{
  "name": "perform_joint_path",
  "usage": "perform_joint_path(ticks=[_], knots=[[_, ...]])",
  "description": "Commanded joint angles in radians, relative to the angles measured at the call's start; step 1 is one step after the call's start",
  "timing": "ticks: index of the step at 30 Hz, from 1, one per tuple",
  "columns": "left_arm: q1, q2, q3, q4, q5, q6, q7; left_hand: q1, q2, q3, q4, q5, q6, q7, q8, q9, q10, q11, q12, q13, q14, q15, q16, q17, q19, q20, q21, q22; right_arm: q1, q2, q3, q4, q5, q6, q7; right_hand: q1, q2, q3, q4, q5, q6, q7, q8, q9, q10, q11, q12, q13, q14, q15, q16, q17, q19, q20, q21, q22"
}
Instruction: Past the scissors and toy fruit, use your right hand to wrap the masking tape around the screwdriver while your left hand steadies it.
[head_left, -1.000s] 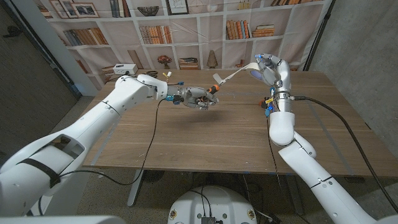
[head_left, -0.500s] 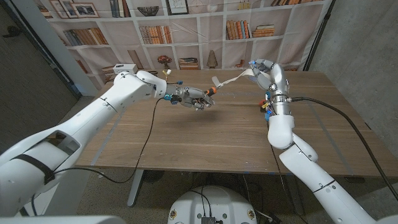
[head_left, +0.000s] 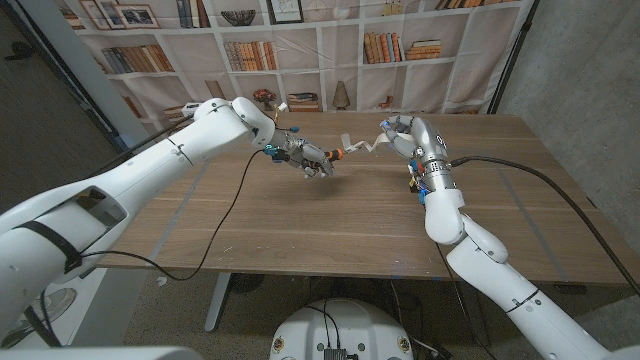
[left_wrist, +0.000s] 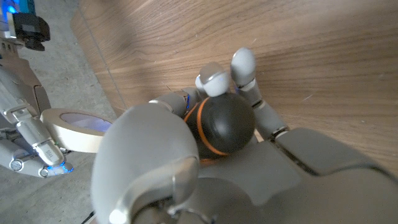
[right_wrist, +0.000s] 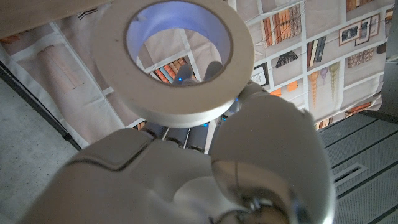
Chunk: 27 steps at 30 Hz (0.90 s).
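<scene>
The black-handled screwdriver with an orange ring (left_wrist: 225, 124) is clasped in the left hand (head_left: 308, 158), fingers curled around its rounded butt, and is held in the air above the far middle of the brown wooden table (head_left: 330, 225), its orange-tipped end (head_left: 349, 151) pointing toward the right hand. A loose, wavy strip of cream tape (head_left: 368, 146) runs from that end across the gap to the roll of cream masking tape (right_wrist: 177, 59), which the right hand (head_left: 405, 134) holds up off the table, its fingers closed on the roll's rim; in the left wrist view the same roll (left_wrist: 73, 129) sits just beside the screwdriver hand. The two hands are near each other but apart, joined only by the strip. A black cable (head_left: 225, 245) hangs from the left arm down over the table's near edge, and another black cable (head_left: 540, 185) loops away from the right arm across the table's right side. Behind the table hangs a printed backdrop of white bookshelves (head_left: 300, 45) with books, frames and a bowl.
</scene>
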Motion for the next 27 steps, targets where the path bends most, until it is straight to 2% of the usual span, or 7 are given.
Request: perform_joint_path(ticks=[1,7,12,17,27], knots=[[-0.089,0.002,0.124,-0.040,0.265,0.054,-0.079,0.059,0.046,0.004,-0.009,-0.004,0.006,0.000,-0.004,0.000,-0.004,-0.002,-0.006,-0.006,-0.003,-0.001,-0.005,-0.001,0.003,-0.095,0.004,-0.002,0.032,-0.027,-0.086,0.067,-0.053,-0.058,0.002,0.039,0.034,0.040,-0.035,0.005,0.079,0.074,-0.004,0.000,0.032,-0.051,-0.005,-0.008,-0.004,-0.150,-0.001,0.002,0.011,-0.068,-0.002,0.002],[-0.114,-0.007,0.166,-0.050,0.351,0.074,-0.105,0.062,0.046,0.003,-0.012,-0.007,0.005,0.001,-0.005,-0.001,-0.006,-0.001,-0.005,-0.002,0.000,-0.002,-0.005,0.003,0.002,-0.095,0.006,-0.008,0.034,-0.017,-0.104,0.107,-0.040,-0.062,-0.027,0.042,0.030,0.040,-0.039,0.005,0.077,0.071,-0.008,-0.004,0.033,-0.052,-0.010,-0.017,-0.004,-0.151,-0.003,0.002,0.013,-0.070,-0.004,0.002],[-0.122,-0.009,0.201,-0.075,0.432,0.091,-0.109,0.067,0.047,0.002,-0.019,-0.013,0.013,0.001,-0.011,-0.013,-0.001,-0.001,-0.027,-0.039,-0.006,-0.002,-0.012,-0.002,0.004,-0.095,0.008,-0.016,0.034,-0.017,-0.113,0.132,-0.012,-0.057,-0.033,0.044,0.029,0.040,-0.041,0.006,0.079,0.073,-0.012,-0.008,0.041,-0.047,-0.021,-0.040,-0.002,-0.151,-0.006,0.001,0.017,-0.068,-0.005,0.001],[-0.137,-0.008,0.243,-0.095,0.524,0.093,-0.130,0.071,0.046,-0.003,-0.026,-0.020,0.018,0.001,-0.018,-0.026,-0.004,0.000,-0.045,-0.065,-0.005,-0.002,-0.019,-0.004,-0.002,-0.095,0.005,-0.029,0.039,-0.028,-0.120,0.139,0.017,-0.059,-0.014,0.058,0.021,0.040,-0.055,0.004,0.086,0.080,-0.018,-0.017,0.063,-0.037,-0.038,-0.084,0.004,-0.151,-0.011,0.000,0.036,-0.065,-0.002,0.002],[-0.123,-0.017,0.279,-0.113,0.679,0.106,-0.152,0.073,0.046,-0.009,-0.031,-0.026,0.024,-0.005,-0.026,-0.039,-0.003,-0.006,-0.049,-0.073,-0.005,-0.002,-0.030,-0.010,-0.003,-0.095,0.007,-0.038,0.058,-0.028,-0.146,0.165,0.030,-0.070,-0.022,0.060,0.021,0.038,-0.058,0.000,0.088,0.079,-0.026,-0.024,0.069,-0.035,-0.039,-0.094,0.011,-0.151,-0.014,0.000,0.046,-0.065,-0.001,0.002]])
